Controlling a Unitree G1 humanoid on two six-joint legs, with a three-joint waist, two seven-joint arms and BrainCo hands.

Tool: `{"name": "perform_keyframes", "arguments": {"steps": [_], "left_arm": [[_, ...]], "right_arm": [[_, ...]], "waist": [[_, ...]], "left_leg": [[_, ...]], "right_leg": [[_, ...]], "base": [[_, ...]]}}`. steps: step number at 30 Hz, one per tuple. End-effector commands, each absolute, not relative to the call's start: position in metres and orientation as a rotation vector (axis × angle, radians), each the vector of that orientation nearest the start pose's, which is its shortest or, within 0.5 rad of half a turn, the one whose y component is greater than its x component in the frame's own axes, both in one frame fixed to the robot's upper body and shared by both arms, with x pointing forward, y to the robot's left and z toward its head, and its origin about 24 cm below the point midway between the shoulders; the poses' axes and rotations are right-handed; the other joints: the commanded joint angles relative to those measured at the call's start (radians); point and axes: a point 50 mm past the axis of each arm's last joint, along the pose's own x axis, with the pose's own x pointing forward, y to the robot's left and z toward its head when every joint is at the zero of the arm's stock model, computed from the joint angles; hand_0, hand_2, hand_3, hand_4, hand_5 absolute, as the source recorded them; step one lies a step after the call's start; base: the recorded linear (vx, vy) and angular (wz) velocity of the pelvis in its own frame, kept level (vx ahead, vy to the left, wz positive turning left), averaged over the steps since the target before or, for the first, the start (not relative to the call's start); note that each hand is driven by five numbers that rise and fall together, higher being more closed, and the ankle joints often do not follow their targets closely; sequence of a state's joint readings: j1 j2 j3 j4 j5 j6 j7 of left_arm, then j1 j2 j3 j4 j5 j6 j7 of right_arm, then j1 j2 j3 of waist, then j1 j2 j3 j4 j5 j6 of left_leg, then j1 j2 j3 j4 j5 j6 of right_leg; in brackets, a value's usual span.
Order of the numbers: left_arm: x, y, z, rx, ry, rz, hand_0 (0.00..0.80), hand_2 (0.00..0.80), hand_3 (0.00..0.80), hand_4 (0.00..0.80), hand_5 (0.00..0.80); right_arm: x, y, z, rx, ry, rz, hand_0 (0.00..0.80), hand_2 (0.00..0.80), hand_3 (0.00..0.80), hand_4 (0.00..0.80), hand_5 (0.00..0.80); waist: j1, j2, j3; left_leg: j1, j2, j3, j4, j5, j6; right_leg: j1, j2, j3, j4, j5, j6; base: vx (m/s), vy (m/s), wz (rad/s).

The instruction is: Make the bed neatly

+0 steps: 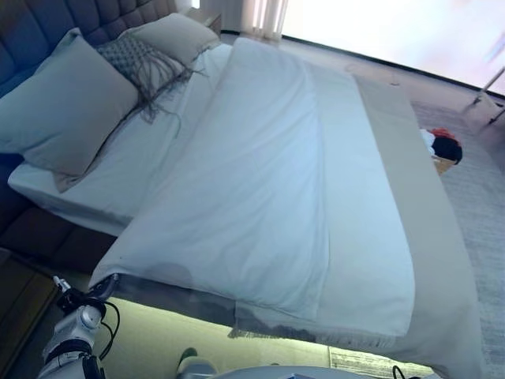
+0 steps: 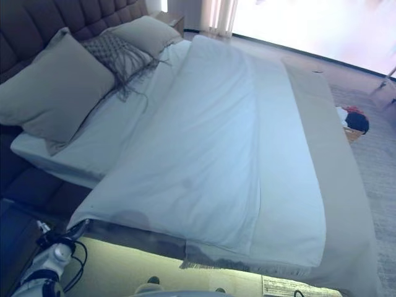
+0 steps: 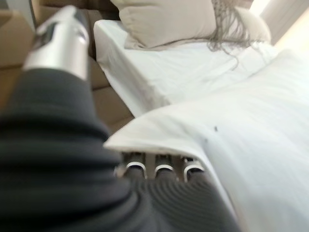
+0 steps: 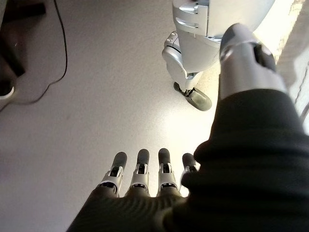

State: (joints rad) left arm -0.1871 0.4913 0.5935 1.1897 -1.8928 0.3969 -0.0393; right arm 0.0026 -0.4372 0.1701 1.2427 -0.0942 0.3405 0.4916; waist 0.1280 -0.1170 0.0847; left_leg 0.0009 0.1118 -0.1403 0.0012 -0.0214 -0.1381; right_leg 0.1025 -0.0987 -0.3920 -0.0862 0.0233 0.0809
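Note:
A white duvet [image 1: 260, 181] lies spread over the bed, over a grey bedspread [image 1: 430, 229] that covers the foot end. A large pillow [image 1: 67, 110], a fringed cushion [image 1: 142, 63] and a second pillow [image 1: 173, 35] lean at the tufted headboard [image 1: 47, 20]. My left hand [image 1: 83, 306] is at the duvet's near corner on my side of the bed. In the left wrist view its fingers [image 3: 159, 169] reach under that corner [image 3: 145, 137], the thumb [image 3: 60, 38] raised clear of the cloth. My right hand [image 4: 154, 181] hangs open over the floor, holding nothing.
A basket with red, white and dark clothes [image 1: 443, 150] stands on the floor beyond the bed's foot end. A dark nightstand [image 1: 20, 304] stands beside my left arm. A cable [image 4: 53, 58] lies on the floor near my right hand.

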Motion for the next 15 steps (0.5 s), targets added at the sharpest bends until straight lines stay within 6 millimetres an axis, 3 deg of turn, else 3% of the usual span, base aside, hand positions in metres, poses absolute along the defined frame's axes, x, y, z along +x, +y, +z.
{"name": "perform_keyframes", "arguments": {"steps": [1,7,15], "left_arm": [[0.085,0.443,-0.029,-1.495,-0.279,1.03,0.0,0.0,0.0,0.0,0.0],[0.111,0.401,-0.057,-1.493,-0.079,0.854,0.0,0.0,0.0,0.0,0.0],[0.11,0.36,-0.087,-1.531,0.161,0.777,0.0,0.0,0.0,0.0,0.0]], "right_arm": [[0.046,-0.305,-0.139,-0.163,1.688,0.191,0.0,0.0,0.0,0.0,0.0],[0.062,-0.295,-0.141,-0.155,1.634,0.208,0.0,0.0,0.0,0.0,0.0],[0.083,-0.292,-0.138,-0.161,1.579,0.25,0.0,0.0,0.0,0.0,0.0]], "waist": [[0.15,-0.036,0.058],[0.173,-0.055,0.125],[0.193,-0.089,0.191]], "left_leg": [[-0.061,-0.072,0.017,0.11,-0.053,0.099],[-0.109,-0.07,0.008,0.209,-0.09,0.099],[-0.155,-0.063,0.006,0.311,-0.129,0.101]], "right_leg": [[-0.034,-0.123,0.036,0.121,-0.011,0.054],[-0.049,-0.129,0.031,0.176,-0.023,0.041],[-0.053,-0.128,0.026,0.22,-0.031,0.037]], "base": [[-0.091,-0.002,0.31],[-0.094,-0.027,0.28],[-0.045,-0.016,0.55]]}}
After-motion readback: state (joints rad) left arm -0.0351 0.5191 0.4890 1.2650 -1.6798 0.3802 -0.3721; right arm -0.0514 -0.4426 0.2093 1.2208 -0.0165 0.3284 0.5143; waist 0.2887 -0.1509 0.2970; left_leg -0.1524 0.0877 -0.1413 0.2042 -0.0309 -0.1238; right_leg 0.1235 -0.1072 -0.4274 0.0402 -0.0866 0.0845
